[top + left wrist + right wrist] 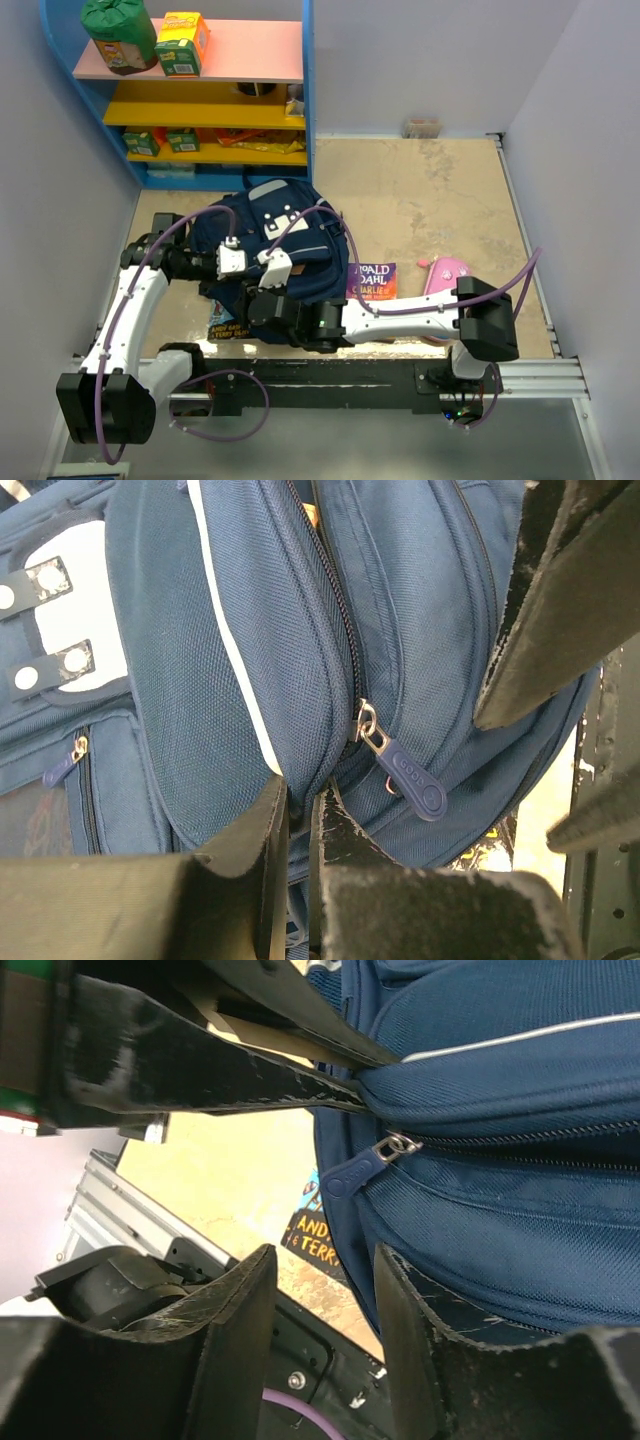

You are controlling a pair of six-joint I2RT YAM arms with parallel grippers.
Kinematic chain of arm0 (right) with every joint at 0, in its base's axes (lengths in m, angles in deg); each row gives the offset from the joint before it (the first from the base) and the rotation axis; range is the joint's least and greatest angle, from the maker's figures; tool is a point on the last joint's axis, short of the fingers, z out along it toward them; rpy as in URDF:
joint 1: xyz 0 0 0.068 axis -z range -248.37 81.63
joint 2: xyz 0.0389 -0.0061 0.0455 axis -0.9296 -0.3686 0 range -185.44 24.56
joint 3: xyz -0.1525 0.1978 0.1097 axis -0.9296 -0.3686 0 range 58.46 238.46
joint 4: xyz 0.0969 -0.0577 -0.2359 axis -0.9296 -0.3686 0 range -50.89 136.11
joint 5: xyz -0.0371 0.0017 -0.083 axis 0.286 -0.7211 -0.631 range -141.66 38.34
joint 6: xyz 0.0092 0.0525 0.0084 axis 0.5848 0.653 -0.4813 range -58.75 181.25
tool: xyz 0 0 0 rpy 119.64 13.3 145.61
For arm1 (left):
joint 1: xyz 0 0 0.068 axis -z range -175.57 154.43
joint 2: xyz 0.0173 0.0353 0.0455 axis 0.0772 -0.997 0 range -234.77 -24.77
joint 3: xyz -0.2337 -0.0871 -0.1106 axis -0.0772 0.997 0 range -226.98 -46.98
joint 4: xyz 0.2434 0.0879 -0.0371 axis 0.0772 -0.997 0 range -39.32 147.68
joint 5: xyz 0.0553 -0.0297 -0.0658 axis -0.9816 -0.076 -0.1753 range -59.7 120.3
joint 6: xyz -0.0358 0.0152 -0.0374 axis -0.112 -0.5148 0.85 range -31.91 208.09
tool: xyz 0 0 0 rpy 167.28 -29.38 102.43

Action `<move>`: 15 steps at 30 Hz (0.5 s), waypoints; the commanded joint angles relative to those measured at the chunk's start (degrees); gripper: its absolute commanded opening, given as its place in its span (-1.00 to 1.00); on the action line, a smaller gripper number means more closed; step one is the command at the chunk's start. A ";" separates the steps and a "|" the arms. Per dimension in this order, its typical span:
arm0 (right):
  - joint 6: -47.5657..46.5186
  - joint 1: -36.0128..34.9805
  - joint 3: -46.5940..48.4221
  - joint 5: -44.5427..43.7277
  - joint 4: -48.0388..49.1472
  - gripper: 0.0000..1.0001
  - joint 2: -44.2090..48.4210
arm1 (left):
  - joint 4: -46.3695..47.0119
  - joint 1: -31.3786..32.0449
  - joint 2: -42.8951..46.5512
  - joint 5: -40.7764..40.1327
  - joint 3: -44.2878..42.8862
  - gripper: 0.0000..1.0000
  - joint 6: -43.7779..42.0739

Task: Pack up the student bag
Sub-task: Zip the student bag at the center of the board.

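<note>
Student bag (290, 240): large navy-blue fabric backpack, white square patch nr its top. It lies flat on the sandy-beige table (440, 190), left of centre, just in front of the blue shelf unit (308, 90). Long axis runs far-to-near, patch end away from the arm bases.

My left fingers (250, 850) are together, clamped on a fold of bag fabric beside the zip track. My right fingers (230, 1310) are apart, nothing btwn them.

Key relation: the dark-blue rubber zip pull (352, 1172) sits just beyond the right fingertips, roughly in line w/ the gap. The zip track runs crosswise to them. Right arm is nearer the pull, so I judge the next move is to take that tab.

Count:
- 1 bag
- 2 books: purple paperback (373, 280), and a second book part-hidden under the bag (222, 325)
- 1 pink pencil case (447, 272)
</note>
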 commanded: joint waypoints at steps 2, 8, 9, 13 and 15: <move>1.73 0.14 -2.18 -4.84 5.00 -0.09 2.39 | -4.28 0.96 0.43 10.04 -1.56 -1.00 -3.99; 0.24 -0.03 -4.11 -5.01 7.82 -0.12 6.69 | -2.88 0.96 0.08 9.42 -0.51 -1.00 -3.29; 0.24 -0.03 -4.90 -5.10 8.34 -0.13 7.31 | -2.70 0.96 -0.01 9.43 -0.59 -1.00 -3.11; -0.02 0.05 -8.50 -5.28 12.20 -0.13 9.42 | -2.44 0.87 -0.54 9.95 -0.86 -1.00 -2.50; -0.38 0.05 -9.65 -4.84 13.70 -0.11 8.90 | -2.08 0.96 -0.89 10.13 -1.03 -1.00 -1.88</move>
